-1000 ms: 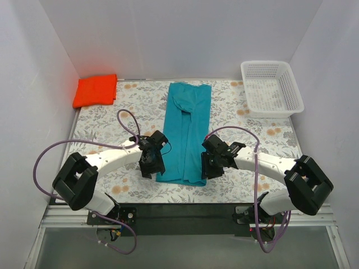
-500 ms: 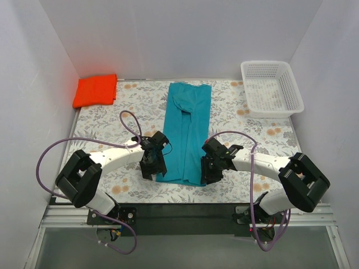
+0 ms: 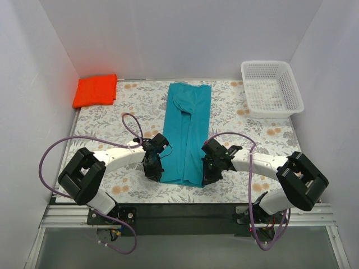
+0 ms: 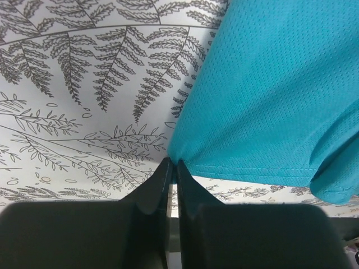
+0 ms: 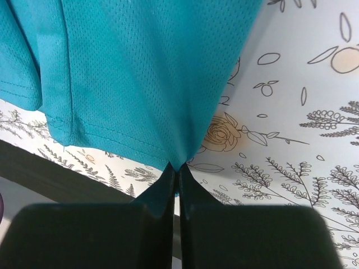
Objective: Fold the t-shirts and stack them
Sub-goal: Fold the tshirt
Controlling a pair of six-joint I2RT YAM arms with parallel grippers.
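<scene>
A teal t-shirt (image 3: 185, 131) lies folded into a long narrow strip down the middle of the floral table. My left gripper (image 3: 156, 172) is shut on its near left hem corner (image 4: 175, 157), the cloth pinched between the black fingers (image 4: 154, 188). My right gripper (image 3: 206, 175) is shut on the near right hem corner (image 5: 178, 162) in the same way. The teal t-shirt (image 4: 269, 95) fills the upper right of the left wrist view, and the teal t-shirt (image 5: 140, 73) the upper left of the right wrist view. A folded orange t-shirt (image 3: 96, 89) rests at the far left corner.
A white plastic basket (image 3: 271, 87) stands at the far right corner. White walls close in the table on three sides. The black mounting rail (image 3: 185, 212) runs along the near edge, just in front of the shirt's hem. Purple cables (image 3: 61, 151) loop beside each arm.
Both grippers have closed from open onto the teal shirt's near hem corners. Each moved slightly toward the near edge.
</scene>
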